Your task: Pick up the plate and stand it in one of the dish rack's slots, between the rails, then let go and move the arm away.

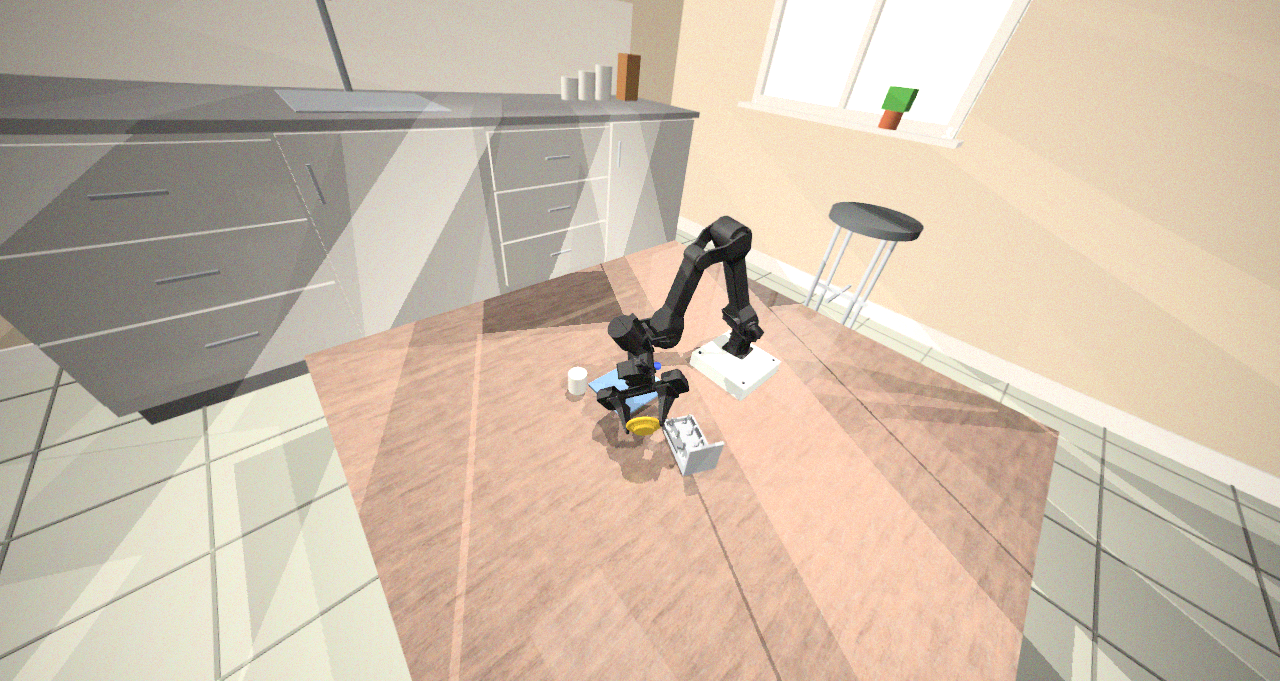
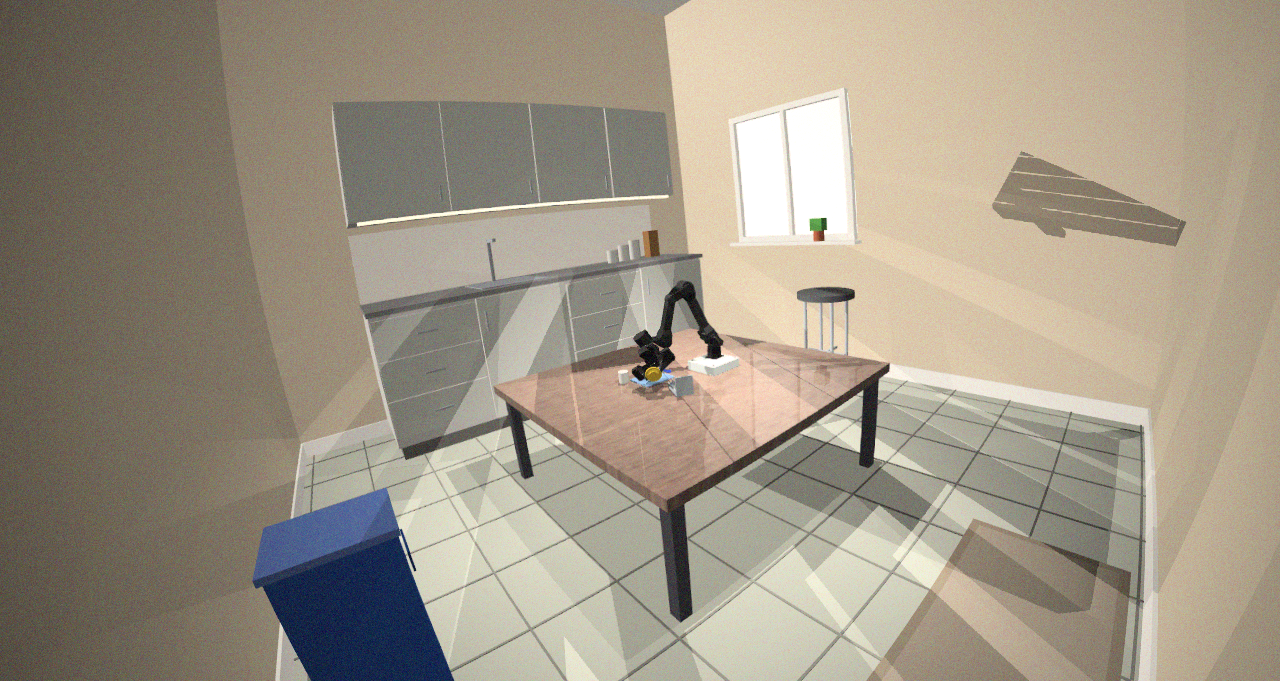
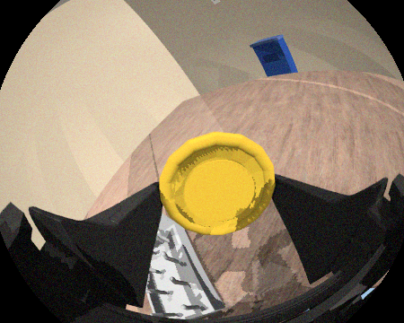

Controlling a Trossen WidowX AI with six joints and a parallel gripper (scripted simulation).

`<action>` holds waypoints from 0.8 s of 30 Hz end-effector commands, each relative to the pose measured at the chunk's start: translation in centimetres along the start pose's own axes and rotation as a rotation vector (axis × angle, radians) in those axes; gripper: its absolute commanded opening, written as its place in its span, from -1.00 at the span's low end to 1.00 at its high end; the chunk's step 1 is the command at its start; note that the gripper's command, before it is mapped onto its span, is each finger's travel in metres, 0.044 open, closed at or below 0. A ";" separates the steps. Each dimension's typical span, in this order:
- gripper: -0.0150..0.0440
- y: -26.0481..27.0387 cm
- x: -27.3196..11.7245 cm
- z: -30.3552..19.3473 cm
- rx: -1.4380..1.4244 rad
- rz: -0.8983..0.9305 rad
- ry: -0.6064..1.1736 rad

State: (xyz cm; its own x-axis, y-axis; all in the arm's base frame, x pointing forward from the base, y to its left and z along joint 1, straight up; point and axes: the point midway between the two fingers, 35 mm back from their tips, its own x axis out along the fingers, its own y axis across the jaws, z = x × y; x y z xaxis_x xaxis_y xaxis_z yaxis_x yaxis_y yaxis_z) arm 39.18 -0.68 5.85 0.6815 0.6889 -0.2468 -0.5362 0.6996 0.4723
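1. The gripper (image 1: 642, 423) is clamped on the yellow plate (image 3: 216, 183), gripping it across its rim. In the wrist view one dark finger (image 3: 121, 233) meets the plate's left edge and the other meets the right. The fingers stand fairly wide because the plate spans the gap between them.

2. The plate is held off the table (image 1: 805, 534), on edge rather than flat. In the wrist view its round face looks back at the camera. In the top view it reads as a small yellow disc (image 1: 642, 423) hanging below the wrist. My judgement: it is carried on edge so that it can go into a slot rim-first without a further turn of the wrist.

3. The dish rack (image 1: 692, 442) sits on the table just beside the plate, on the side away from the counter. In the wrist view a strip of its white rails (image 3: 175, 272) shows below and left of the plate. Plate and rack look apart, not touching, though the exact gap is hard to judge.

4. The arm is folded low over the table, with the wrist bent down. This suits a short approach to the rack.

5. Behind the gripper lie a pale blue mat (image 1: 606, 380) and a white cup (image 1: 577, 380), both near the arm's path but not touched.

6. Stage, as I judge it: pick-up done, carry nearly over. Aligning the plate's edge with a gap between the rails, lowering, release and retreat remain.

7. Risk: the plate's edge may land on a rail instead of between rails, or the plate may tip when it is let go.
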 end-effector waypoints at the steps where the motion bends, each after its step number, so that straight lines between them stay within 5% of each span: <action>1: -0.49 0.8 -0.7 -0.9 -0.070 0.050 -0.030; 24: -0.49 6.7 -5.3 -4.9 -0.513 0.280 -0.169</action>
State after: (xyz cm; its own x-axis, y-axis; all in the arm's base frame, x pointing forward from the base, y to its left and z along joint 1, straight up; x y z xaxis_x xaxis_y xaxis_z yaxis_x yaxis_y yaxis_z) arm 31.10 0.80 6.23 0.5566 0.8303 -0.0297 -0.8267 0.5570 0.0791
